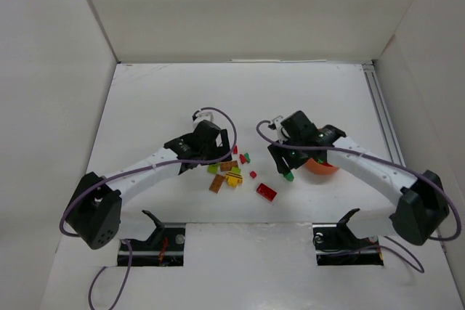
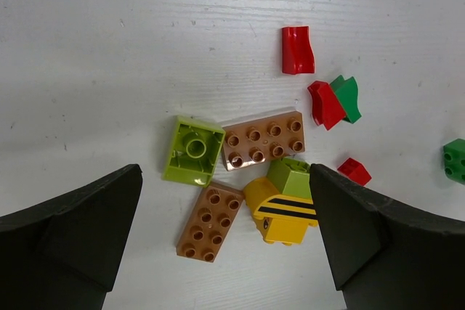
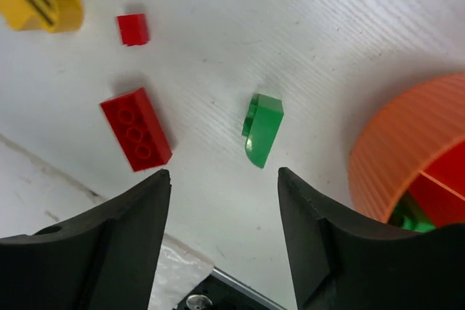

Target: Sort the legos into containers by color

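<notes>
My left hand [image 2: 225, 179] hung wide open over the pile of legos [image 2: 261, 143] on the desk [image 2: 109, 49]. My right hand [image 3: 224, 179] was open and empty too, a green lego [image 3: 261, 130] lying just ahead of it, near the orange bowl [image 3: 403, 150]. I thought I should come straight down and pinch its sides.

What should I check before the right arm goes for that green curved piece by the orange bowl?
1. Right fingers apart, nothing held: ok.
2. Green curved piece lies on the table below the gap, touching nothing: ok.
3. Red brick lies apart from it: ok.
4. Orange bowl clear of the fingers: cannot tell; its wall is close beside one.
5. Room in the bowl's green compartment: cannot tell, mostly out of view.
6. Left fingers open over the loose bricks, out of the way: ok.
</notes>
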